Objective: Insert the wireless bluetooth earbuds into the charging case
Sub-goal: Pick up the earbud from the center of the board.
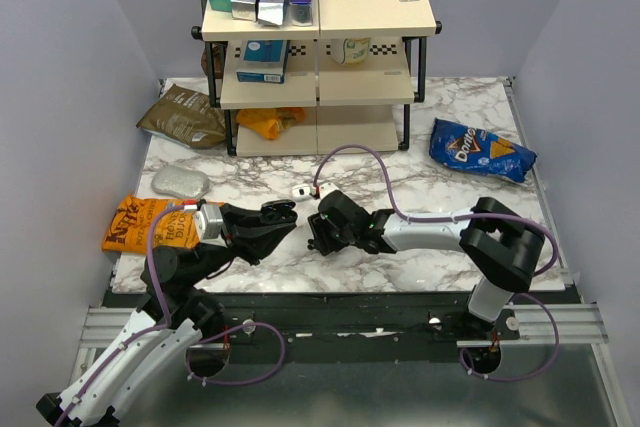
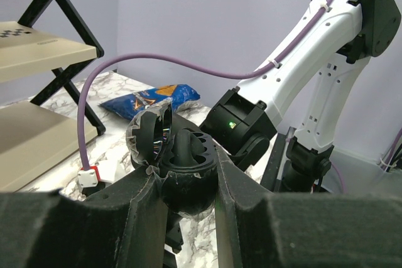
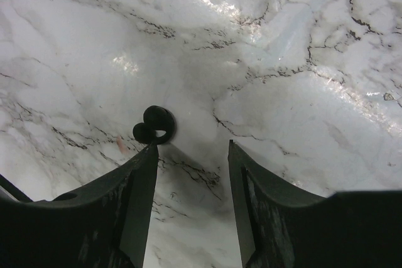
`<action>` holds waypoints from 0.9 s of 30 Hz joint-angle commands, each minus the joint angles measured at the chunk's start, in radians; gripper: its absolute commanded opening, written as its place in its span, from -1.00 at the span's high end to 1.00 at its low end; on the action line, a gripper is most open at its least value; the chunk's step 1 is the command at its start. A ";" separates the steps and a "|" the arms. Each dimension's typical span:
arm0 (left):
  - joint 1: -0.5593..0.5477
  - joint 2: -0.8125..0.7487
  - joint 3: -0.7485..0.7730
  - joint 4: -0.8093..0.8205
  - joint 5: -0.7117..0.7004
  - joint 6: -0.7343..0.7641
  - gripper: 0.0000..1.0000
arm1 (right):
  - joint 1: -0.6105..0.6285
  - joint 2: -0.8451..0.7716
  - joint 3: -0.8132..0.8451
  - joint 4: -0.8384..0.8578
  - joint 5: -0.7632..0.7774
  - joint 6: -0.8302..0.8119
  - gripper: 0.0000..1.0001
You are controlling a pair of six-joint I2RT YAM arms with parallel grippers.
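hanging low over the marble table [image 3: 301,61] with the right gripper [image 3: 192,149], fingers spread wide apart and holding nothing. just past the tip of one finger, lying on the table, one tiny black earbud [image 3: 155,125], off to the side and not between the fingers. looks like the pick-up step: going for this bud, not grabbed yet. next, needs a small slide sideways to get the bud in the middle, then a slow, soft pinch; easy to flick away or drop, being so small and round. over on the other side, squeezing the charging case [image 2: 188,155] tight in the left gripper [image 2: 184,172], held up near the right arm. lid [image 2: 152,131] flipped up, so open and ready. dark round pockets inside, too dark to tell if full or bare. no sign of a second bud anywhere in view. after the grab, calls for carrying the bud over and pushing it down the right way into a pocket. farther off, a blue chip bag [image 2: 157,100] on the table.
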 commanded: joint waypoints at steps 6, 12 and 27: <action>-0.003 -0.012 0.004 0.007 0.005 -0.006 1.00 | -0.006 0.059 0.042 0.014 0.012 0.004 -0.13; -0.003 -0.013 0.006 0.002 0.005 -0.003 1.00 | -0.006 0.079 0.066 0.001 0.007 -0.004 -0.13; -0.003 -0.009 0.006 0.005 0.008 -0.004 1.00 | -0.006 0.114 0.108 -0.036 -0.027 -0.016 0.21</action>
